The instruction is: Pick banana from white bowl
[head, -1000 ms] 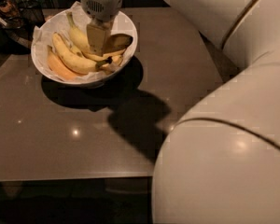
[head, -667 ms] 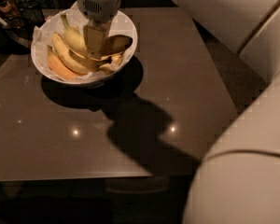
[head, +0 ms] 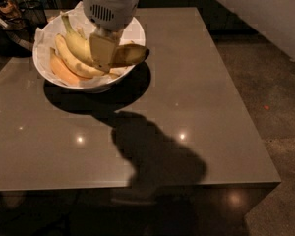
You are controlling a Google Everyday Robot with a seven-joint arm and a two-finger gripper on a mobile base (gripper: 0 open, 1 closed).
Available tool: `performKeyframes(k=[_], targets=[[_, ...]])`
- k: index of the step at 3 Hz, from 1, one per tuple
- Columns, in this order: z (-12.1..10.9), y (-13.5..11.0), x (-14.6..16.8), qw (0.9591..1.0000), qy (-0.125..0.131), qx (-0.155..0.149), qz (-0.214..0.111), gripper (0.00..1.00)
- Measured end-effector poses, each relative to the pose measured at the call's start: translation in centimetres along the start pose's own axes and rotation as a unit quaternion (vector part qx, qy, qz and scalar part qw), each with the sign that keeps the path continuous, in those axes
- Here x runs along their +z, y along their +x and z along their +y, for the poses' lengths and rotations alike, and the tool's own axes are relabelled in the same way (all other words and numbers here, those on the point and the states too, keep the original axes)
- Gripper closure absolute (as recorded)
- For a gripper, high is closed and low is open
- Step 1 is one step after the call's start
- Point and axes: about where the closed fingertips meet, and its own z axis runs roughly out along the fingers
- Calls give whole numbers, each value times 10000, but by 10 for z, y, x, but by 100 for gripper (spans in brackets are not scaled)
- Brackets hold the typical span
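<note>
End effector (head: 104,57), sitting low over the large round white bowl (head: 44,69): matt off-white moulded plastic housing with a slotted vent grille. Bowl is glossy and looks ceramic, lined with crumpled white paper (head: 39,36), matt. Plump curved yellow banana (head: 128,54): smooth skin, brown-blotched and duller toward the tip. Grey-brown rectangular worktop (head: 211,107): smooth, semi-gloss, showing pinpoint light reflections. Dark floor (head: 275,97) beside it: rough, speckled, matt.
</note>
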Motion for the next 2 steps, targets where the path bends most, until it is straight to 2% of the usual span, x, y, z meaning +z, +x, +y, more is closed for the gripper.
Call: performKeyframes(k=[1, 2], targets=[[11, 1, -7, 9999, -34, -93, 27, 100], [56, 24, -23, 9995, -294, 25, 110, 100]])
